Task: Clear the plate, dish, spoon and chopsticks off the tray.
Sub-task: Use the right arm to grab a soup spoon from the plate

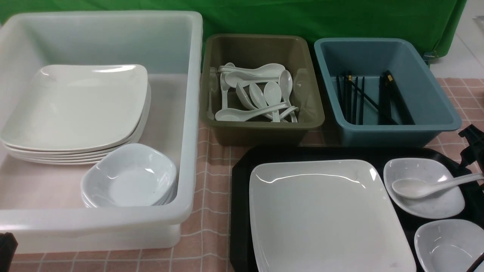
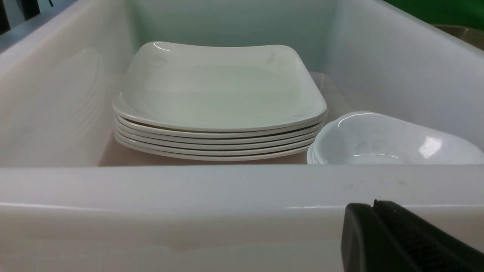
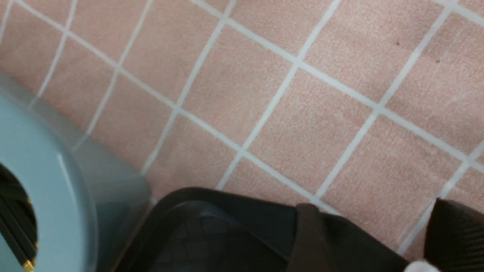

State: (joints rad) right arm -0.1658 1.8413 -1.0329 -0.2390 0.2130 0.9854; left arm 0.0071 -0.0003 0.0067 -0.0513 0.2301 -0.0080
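Note:
The black tray (image 1: 242, 177) lies at the front right. On it are the large white plate (image 1: 321, 215) and two small white dishes, one further back (image 1: 435, 204) and one nearer (image 1: 450, 241). The white spoon (image 1: 416, 187) rests in the further dish, with its handle pointing at my right gripper (image 1: 472, 151). In the right wrist view that gripper (image 3: 372, 204) is open over the tray's corner (image 3: 227, 211), with a white tip (image 3: 419, 266) between its fingers. My left gripper (image 2: 374, 204) looks shut and empty in front of the white tub. No chopsticks show clearly on the tray.
The big white tub (image 1: 189, 113) at the left holds a stack of plates (image 1: 75, 105) and small bowls (image 1: 128, 177). The olive tub (image 1: 261, 130) holds several spoons. The blue tub (image 1: 397, 132) holds black chopsticks (image 1: 355, 98). The cloth is pink checked.

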